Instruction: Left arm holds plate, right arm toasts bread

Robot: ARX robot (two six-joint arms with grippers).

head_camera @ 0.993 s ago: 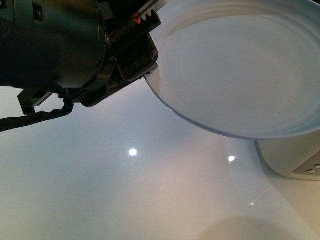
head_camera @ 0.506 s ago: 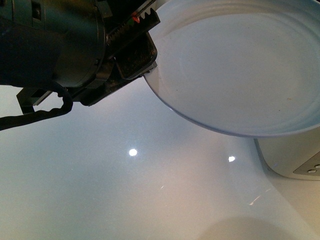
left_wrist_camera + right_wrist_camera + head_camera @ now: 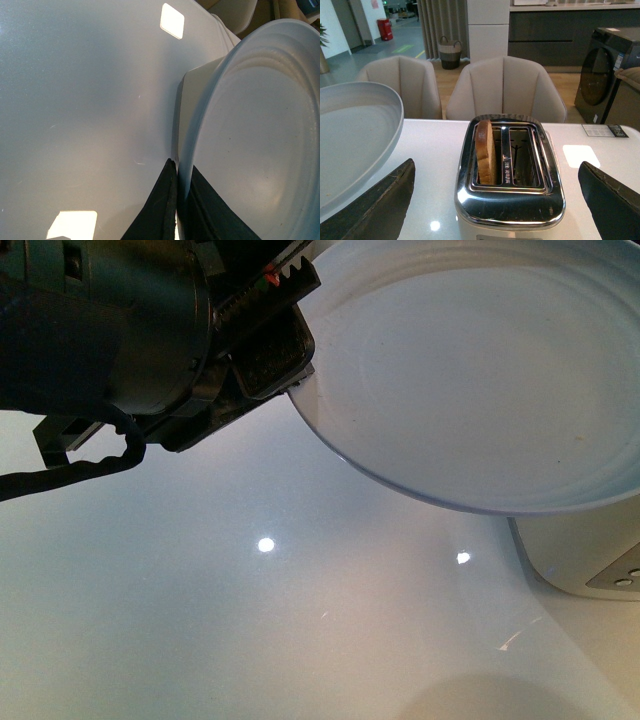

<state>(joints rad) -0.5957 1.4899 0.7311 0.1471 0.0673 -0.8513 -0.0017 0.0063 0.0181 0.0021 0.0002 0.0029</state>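
Observation:
My left gripper (image 3: 290, 335) is shut on the rim of the pale-blue plate (image 3: 480, 370) and holds it tilted above the white table. In the left wrist view the two black jaws pinch the plate's edge (image 3: 184, 170). The plate (image 3: 350, 130) also shows in the right wrist view, empty. The bread (image 3: 485, 150) stands upright in one slot of a chrome toaster (image 3: 510, 200). My right gripper (image 3: 497, 200) is open, its fingers (image 3: 380, 205) wide apart on either side of the toaster, above it.
The toaster's pale body (image 3: 585, 560) shows under the plate in the front view. Beige chairs (image 3: 505, 87) stand behind the table. A black cable (image 3: 90, 470) hangs off the left arm. The glossy white table (image 3: 250, 620) spreads below.

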